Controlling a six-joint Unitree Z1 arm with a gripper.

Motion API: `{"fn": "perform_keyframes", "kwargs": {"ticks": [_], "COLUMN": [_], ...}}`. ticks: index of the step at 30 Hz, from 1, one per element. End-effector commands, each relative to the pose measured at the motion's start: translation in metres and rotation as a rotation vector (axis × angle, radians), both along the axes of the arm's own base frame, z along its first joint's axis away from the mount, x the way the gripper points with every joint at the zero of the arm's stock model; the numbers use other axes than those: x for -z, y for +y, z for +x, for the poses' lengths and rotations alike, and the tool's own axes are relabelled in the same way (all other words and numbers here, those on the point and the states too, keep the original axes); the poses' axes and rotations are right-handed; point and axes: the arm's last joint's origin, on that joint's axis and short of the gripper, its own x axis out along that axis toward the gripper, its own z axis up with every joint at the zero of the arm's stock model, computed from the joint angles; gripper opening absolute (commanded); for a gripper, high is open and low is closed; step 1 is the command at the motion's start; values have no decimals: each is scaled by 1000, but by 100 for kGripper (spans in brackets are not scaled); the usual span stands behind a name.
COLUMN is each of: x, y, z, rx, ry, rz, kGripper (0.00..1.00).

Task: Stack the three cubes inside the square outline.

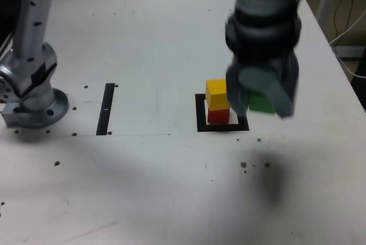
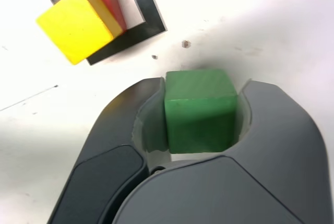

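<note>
Holding the green cube [image 2: 201, 112] clamped in my gripper [image 2: 201, 112], I could, if I swing in low, knock the yellow cube [image 1: 217, 94] off the red cube [image 1: 218, 116] inside the square outline [image 1: 201, 120].

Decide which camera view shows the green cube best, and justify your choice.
The wrist view: the green cube sits between the gripper's jaws, with two faces showing. The exterior view gives only a green patch, partly covered by the blurred gripper.
</note>
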Motion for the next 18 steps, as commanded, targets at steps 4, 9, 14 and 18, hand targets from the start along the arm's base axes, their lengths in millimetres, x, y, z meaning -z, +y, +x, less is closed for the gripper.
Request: {"fn": "perform_keyframes", "kwargs": {"ticks": [4,9,14,18], "x": [-42,-29,-16,-9], "y": [42,73,76,74], "z": [-32,-45,-43,-39], "rx": [-28,-83,-93,-93], "ry": [-17,63,76,80], "rz": [28,42,26,19], "kGripper": [12,12,12,12]}}
